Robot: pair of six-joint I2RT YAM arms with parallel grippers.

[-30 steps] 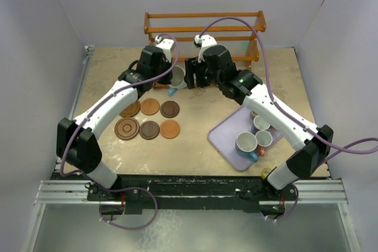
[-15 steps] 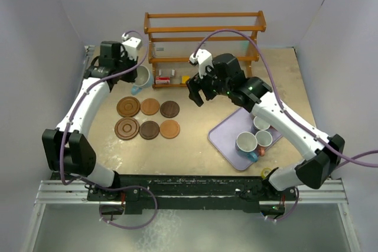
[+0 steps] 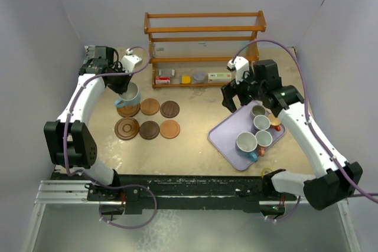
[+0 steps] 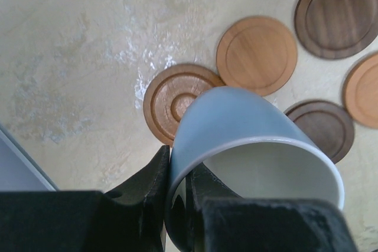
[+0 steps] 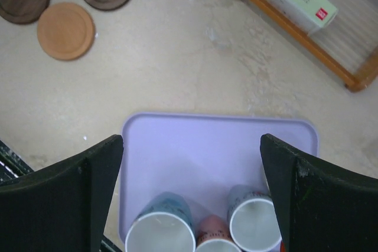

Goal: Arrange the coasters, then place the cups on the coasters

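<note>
Light blue cup [image 4: 236,122] pinched by its rim in the left gripper [image 4: 177,172], over a grooved coaster [image 4: 171,95], right gripper [image 5: 192,146] wide open, empty, above the lavender tray [image 5: 201,157]

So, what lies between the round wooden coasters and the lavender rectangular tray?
Nothing: only bare beige tabletop separates the round wooden coasters from the lavender rectangular tray, as the top external view shows.

Beige table [image 3: 195,146]: six wooden coasters [image 3: 170,128] left, lavender tray [image 3: 226,136] right, wooden rack [image 3: 204,15] behind.
</note>
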